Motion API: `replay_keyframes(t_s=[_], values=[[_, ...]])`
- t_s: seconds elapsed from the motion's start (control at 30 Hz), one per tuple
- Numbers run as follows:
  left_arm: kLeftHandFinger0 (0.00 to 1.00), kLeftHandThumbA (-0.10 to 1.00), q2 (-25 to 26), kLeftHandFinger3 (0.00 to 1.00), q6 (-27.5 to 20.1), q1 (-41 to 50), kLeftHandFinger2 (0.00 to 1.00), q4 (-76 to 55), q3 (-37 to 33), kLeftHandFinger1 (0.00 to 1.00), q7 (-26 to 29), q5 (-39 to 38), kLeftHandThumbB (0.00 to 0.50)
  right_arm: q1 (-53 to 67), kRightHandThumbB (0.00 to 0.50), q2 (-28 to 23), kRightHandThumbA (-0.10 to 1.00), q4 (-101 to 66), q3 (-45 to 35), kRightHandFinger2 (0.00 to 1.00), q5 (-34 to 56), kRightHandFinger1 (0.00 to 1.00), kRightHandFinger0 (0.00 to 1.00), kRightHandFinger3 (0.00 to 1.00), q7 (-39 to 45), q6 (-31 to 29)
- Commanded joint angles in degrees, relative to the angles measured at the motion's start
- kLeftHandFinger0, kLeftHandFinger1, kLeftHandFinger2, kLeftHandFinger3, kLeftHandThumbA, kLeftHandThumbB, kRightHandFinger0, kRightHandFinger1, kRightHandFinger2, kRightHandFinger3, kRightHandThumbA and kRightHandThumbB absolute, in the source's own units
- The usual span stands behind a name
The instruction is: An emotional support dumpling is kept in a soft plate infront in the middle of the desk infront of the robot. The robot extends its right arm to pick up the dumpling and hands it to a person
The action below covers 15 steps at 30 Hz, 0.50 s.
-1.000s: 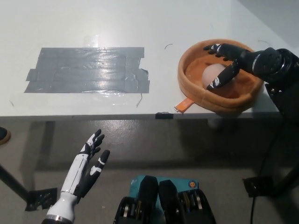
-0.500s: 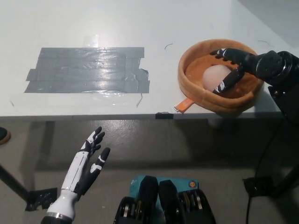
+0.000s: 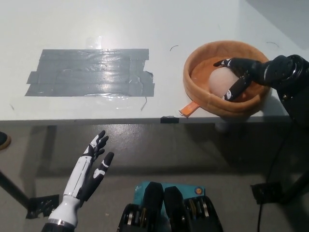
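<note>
Head view, right hand: the black right hand (image 3: 241, 75) is inside the soft plate (image 3: 193, 82), its fingers curled round the dumpling (image 3: 221, 81) from the far side and the right side; a second ago those fingers were just as open but reached further toward the plate's far rim.
Head view, what changed: over the last second the hand has drawn back toward the desk's right edge and come down round the dumpling, one finger now lying across its near-right flank.
Head view, dumpling: pale and round, still sitting on the plate's floor, left of centre in the bowl; it has barely shifted and shows no sign of being lifted.
Head view, soft plate: orange, padded, at the near right corner of the desk (image 3: 145, 29), its orange tag (image 3: 189, 108) lying just short of the near edge; same spot as before.
Head view, left hand: the white left hand (image 3: 94, 166) rests below the desk's near edge with fingers spread and nothing in it, unchanged.
Head view, grey tape patch (image 3: 91, 72): on the desk's left half, well apart from the plate.
Meaning for the task: the grasp does not look to be closing yet and the lift has not begun; whether the grip is firm cannot be told from here.
</note>
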Motion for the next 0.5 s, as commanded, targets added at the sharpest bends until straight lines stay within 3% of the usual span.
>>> replay_keyframes(t_s=[0.0, 0.1, 0.13, 0.17, 0.2, 0.23, 0.27, 0.3, 0.33, 0.37, 0.43, 0.47], values=[[1.0, 0.89, 0.5, 1.0, -0.7, -1.5, 1.0, -1.0, 0.7, 1.0, -0.4, -0.5, 0.025, -2.3, 0.468, 0.0, 0.99, -0.3, -0.4, 1.0, 1.0, 1.0, 1.0, 1.0, 3.3, -2.0], [1.0, 0.88, 0.6, 1.0, -0.9, -1.7, 1.0, -1.0, 0.8, 1.0, -0.3, -0.4, 0.019, -2.0, 0.416, 0.0, 1.0, -0.3, 0.5, 1.0, -0.9, 1.0, 1.0, 1.0, 1.0, -5.1], [1.0, 0.88, 0.6, 1.0, -0.8, -1.9, 1.0, -1.1, 0.8, 1.0, -0.4, -0.5, 0.021, -1.5, 0.406, 0.5, 0.88, -0.4, -0.6, 1.0, -1.0, 1.0, 1.0, 1.0, -1.9, -5.6], [1.0, 0.88, 0.6, 1.0, -0.5, -1.9, 1.0, -1.3, 0.7, 1.0, -0.4, -0.4, 0.024, -1.2, 0.377, 0.9, 0.8, 0.0, -1.0, 0.92, -1.6, 0.82, 0.83, 1.0, -4.4, -5.9], [1.0, 0.89, 0.6, 1.0, -0.1, -1.8, 1.0, -1.5, 0.7, 1.0, -0.4, -0.2, 0.024, -1.2, 0.379, 1.1, 0.78, 0.6, -1.1, 0.84, -2.1, 0.72, 0.71, 1.0, -5.8, -6.2], [1.0, 0.89, 0.6, 1.0, -0.3, -1.9, 1.0, -1.5, 0.7, 1.0, -0.4, -0.3, 0.024, -1.1, 0.336, 1.3, 0.67, 0.9, -1.2, 0.66, -2.3, 0.52, 0.47, 0.95, -6.6, -6.5], [1.0, 0.89, 0.6, 1.0, -0.5, -1.9, 1.0, -1.4, 0.7, 1.0, -0.4, -0.3, 0.024, -1.0, 0.336, 1.5, 0.67, 1.3, -1.3, 0.66, -2.5, 0.52, 0.47, 0.95, -7.7, -7.0], [1.0, 0.89, 0.6, 1.0, -0.6, -1.9, 1.0, -1.3, 0.7, 1.0, -0.4, -0.2, 0.024, -0.8, 0.29, 1.6, 0.49, 2.0, -0.5, 0.54, -4.1, 0.4, 0.26, 0.64, -10.3, -8.8], [1.0, 0.89, 0.6, 1.0, -0.6, -2.5, 1.0, -0.9, 0.7, 1.0, -0.3, -0.1, 0.028, -1.0, 0.256, 1.7, 0.07, 3.0, -0.1, 0.6, -5.4, 0.43, 0.15, 0.44, -12.5, -9.7], [1.0, 0.89, 0.6, 1.0, -0.6, -2.7, 1.0, -0.8, 0.8, 1.0, -0.2, 0.0, 0.027, -1.0, 0.248, 1.9, -0.09, 3.7, 0.4, 0.72, -6.2, 0.54, 0.23, 0.53, -13.5, -10.1], [1.0, 0.89, 0.6, 1.0, -0.5, -2.7, 1.0, -0.9, 0.8, 1.0, -0.4, -0.4, 0.026, -0.8, 0.236, 1.8, -0.1, 3.8, 0.7, 0.8, -6.7, 0.55, 0.18, 0.67, -13.5, -9.4], [1.0, 0.89, 0.5, 1.0, -0.6, -2.7, 1.0, -0.7, 1.0, 1.0, -0.4, -0.8, 0.025, -0.8, 0.225, 1.7, -0.1, 4.2, 0.9, 0.9, -7.0, 0.59, 0.16, 0.79, -13.4, -9.7]])
